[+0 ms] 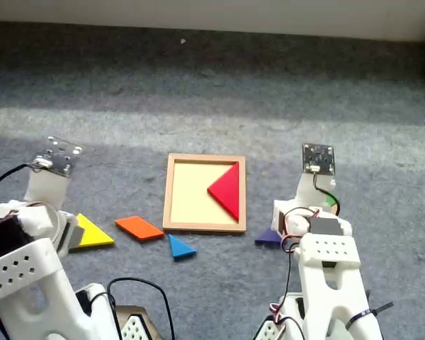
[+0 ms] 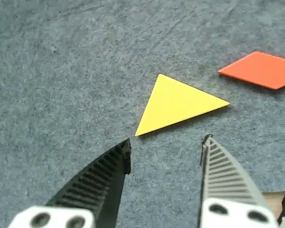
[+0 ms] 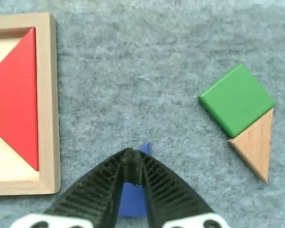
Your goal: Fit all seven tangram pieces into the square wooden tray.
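Note:
The square wooden tray lies mid-table with a red triangle fitted against its right side. A yellow triangle lies flat just beyond the tips of my open left gripper, with nothing between the fingers. An orange parallelogram and a small blue triangle lie in front of the tray. My right gripper is shut, its tips low over a purple-blue triangle right of the tray. A green square touches a bare wood triangle farther right.
Grey carpet covers the table. Both arm bases stand at the near edge, left and right, with cables beside them. Open carpet stretches behind the tray up to the far wall.

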